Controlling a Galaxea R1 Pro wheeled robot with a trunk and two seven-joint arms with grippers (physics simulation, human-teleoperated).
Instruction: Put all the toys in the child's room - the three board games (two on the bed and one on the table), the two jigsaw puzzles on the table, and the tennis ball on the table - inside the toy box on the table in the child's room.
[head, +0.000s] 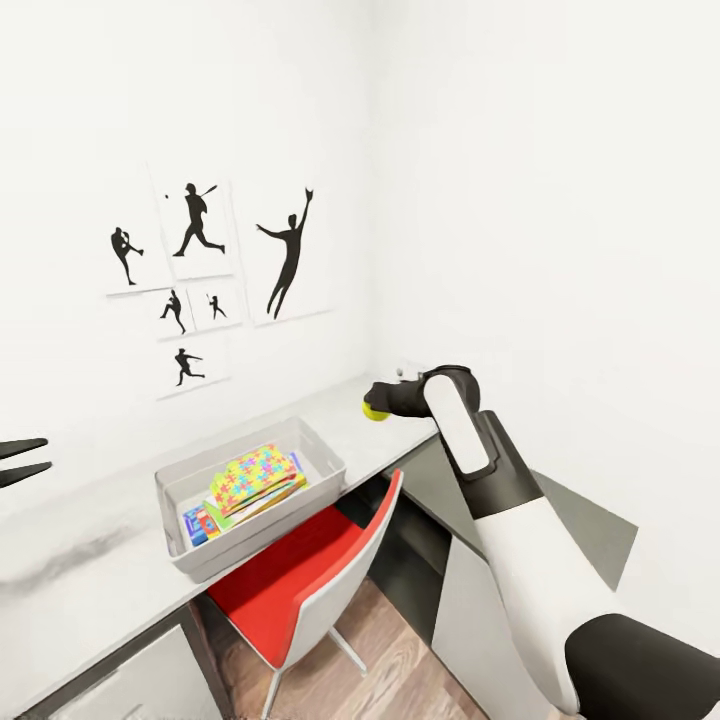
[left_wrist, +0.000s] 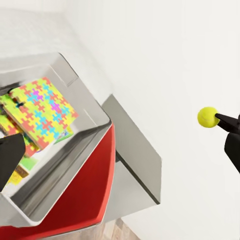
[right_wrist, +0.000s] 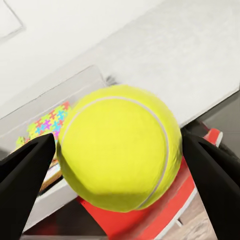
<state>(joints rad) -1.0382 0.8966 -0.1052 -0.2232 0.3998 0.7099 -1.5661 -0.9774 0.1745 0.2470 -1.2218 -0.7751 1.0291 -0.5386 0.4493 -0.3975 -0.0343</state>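
Observation:
A yellow-green tennis ball (head: 375, 411) hangs just above the table (head: 90, 530) at its right end, with my right gripper (head: 378, 400) shut on it. In the right wrist view the tennis ball (right_wrist: 119, 147) sits between both dark fingers (right_wrist: 25, 172). The light-grey toy box (head: 322, 478) stands left of the ball. Inside it lies a jigsaw puzzle (head: 252, 477) on top of board games (head: 196, 521). The left wrist view has the toy box (left_wrist: 95, 125), the jigsaw puzzle (left_wrist: 42, 110) and the held tennis ball (left_wrist: 207, 116). My left gripper (head: 20, 461) is open at the far left.
A red chair (head: 310, 575) with a grey back is pushed under the table below the toy box. White walls meet in a corner behind the table, with black silhouette sports pictures (head: 200, 280) on the left wall. Wood-plank floor (head: 380, 650) lies below.

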